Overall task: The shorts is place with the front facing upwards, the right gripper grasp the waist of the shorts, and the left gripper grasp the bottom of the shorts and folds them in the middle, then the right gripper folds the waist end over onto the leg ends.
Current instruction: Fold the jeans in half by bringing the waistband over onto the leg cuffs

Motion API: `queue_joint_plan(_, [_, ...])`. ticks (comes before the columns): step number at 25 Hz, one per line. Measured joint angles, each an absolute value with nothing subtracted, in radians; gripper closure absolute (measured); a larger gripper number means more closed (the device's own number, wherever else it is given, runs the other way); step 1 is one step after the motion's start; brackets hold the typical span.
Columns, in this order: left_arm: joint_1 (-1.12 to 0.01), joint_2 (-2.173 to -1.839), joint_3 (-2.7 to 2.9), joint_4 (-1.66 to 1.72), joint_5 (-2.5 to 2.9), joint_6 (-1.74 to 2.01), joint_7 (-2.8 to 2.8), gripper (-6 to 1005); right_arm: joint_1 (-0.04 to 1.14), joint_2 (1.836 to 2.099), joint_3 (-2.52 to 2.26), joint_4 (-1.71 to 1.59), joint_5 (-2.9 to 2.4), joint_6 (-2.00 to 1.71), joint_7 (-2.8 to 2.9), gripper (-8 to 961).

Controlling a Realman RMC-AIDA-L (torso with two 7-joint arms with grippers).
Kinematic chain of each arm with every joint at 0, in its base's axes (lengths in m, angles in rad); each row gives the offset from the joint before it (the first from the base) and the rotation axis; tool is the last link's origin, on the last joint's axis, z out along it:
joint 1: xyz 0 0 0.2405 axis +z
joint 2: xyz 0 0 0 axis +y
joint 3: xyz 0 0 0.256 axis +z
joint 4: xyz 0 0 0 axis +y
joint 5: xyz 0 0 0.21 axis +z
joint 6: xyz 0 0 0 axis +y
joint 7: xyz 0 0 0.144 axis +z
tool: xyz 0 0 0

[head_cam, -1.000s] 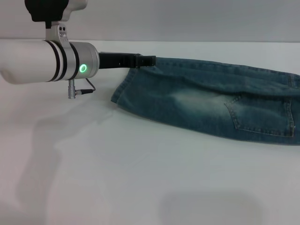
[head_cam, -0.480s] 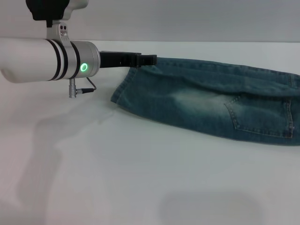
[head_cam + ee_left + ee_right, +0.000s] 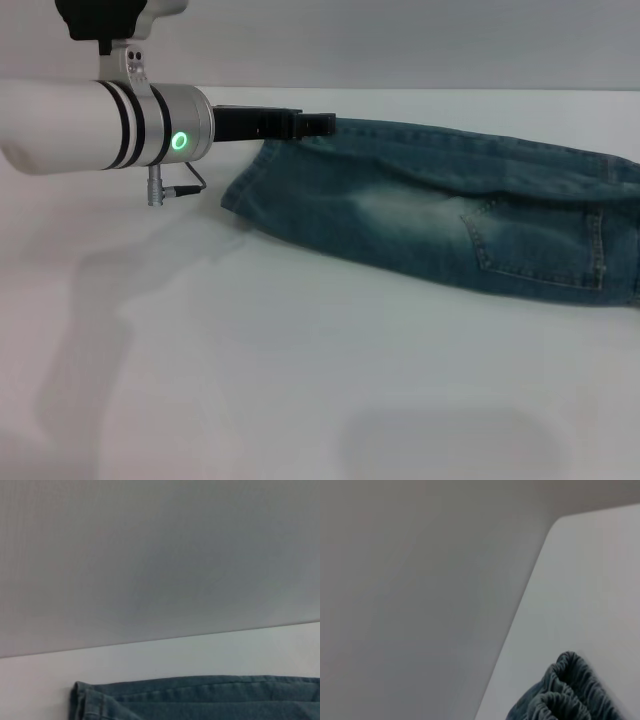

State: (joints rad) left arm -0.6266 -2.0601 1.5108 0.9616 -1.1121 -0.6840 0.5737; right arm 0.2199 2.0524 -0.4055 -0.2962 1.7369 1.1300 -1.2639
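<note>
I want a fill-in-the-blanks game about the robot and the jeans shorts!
1. The shorts are made of blue ____ fabric.
2. The shorts lie on a ____ table.
3. The left gripper is at the far corner of the shorts' ____ end.
4. On the left arm glows a small ____ light.

Missing words: denim; white; leg; green

The left arm reaches across the table (image 3: 300, 400), its left gripper (image 3: 312, 125) closed at the far leg-hem corner of the denim shorts (image 3: 430, 220).
</note>
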Motion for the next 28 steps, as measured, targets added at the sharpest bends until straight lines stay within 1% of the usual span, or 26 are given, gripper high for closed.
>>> queue_joint_plan(3, [-0.626, -2.060, 1.511, 0.963, -1.112, -0.684, 0.574, 189, 0.223, 2.052, -0.407, -0.300, 1.714, 1.130, -1.229, 311])
queue_joint_plan(12, [-0.628, -2.060, 1.508, 0.965, -1.112, -0.684, 0.574, 189, 0.224, 2.053, -0.436, -0.311, 1.696, 1.122, -1.188, 482])
queue_joint_plan(19, [-0.624, -2.065, 1.510, 0.965, -1.114, -0.667, 0.607, 189, 0.219, 2.059, -0.453, -0.348, 1.692, 1.132, -1.186, 625])
queue_joint_plan(24, [-0.612, -2.067, 1.543, 0.962, -1.146, -0.620, 0.645, 189, 0.212, 2.061, -0.453, -0.392, 1.694, 1.211, -1.172, 852])
queue_joint_plan(27, [-0.598, -2.068, 1.570, 0.958, -1.197, -0.584, 0.685, 190, 0.213, 2.062, -0.446, -0.418, 1.700, 1.268, -1.144, 938])
queue_joint_plan(28, [-0.594, -2.068, 1.578, 0.956, -1.212, -0.574, 0.697, 190, 0.215, 2.064, -0.445, -0.434, 1.702, 1.286, -1.130, 938])
